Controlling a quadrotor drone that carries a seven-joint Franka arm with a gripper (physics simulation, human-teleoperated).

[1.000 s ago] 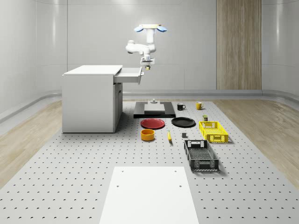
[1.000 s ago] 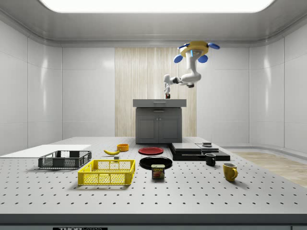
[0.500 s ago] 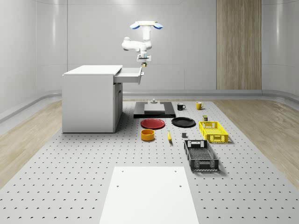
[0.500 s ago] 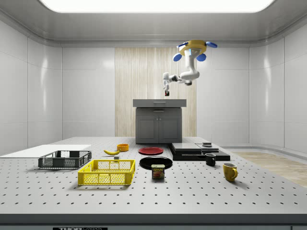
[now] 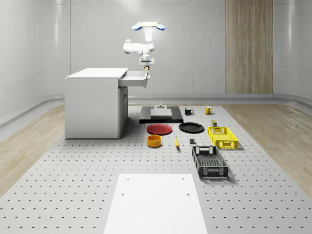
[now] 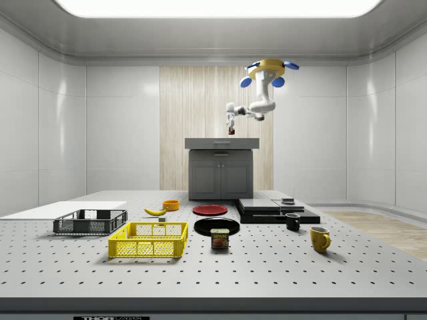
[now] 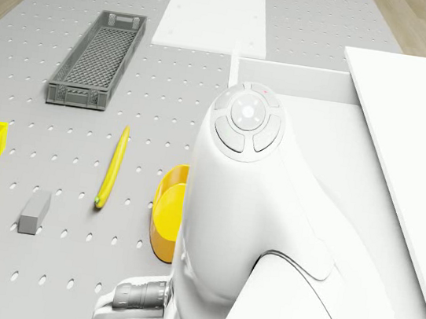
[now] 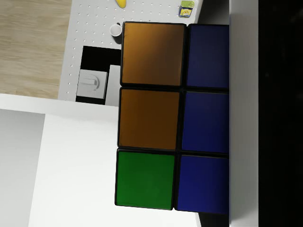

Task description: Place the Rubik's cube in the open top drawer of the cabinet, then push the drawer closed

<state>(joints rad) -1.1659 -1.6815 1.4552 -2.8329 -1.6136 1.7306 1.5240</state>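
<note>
Your drone point(image 5: 148, 26) has drifted in over the drawer point(image 5: 135, 77) front edge, gripper point(image 5: 146, 68) still clenched on the cube point(image 8: 173, 116) just above the drawer, so lower and release next.

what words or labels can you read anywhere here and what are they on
"SPAM" on the tin can standing on the table, seen in the side view.
A strip of lettering on the table's front edge in the side view: too small to read.
The same can's label in the wrist view: too small to read.
The Rubik's cube in the gripper over the open drawer carries plain coloured squares, no text.
</note>
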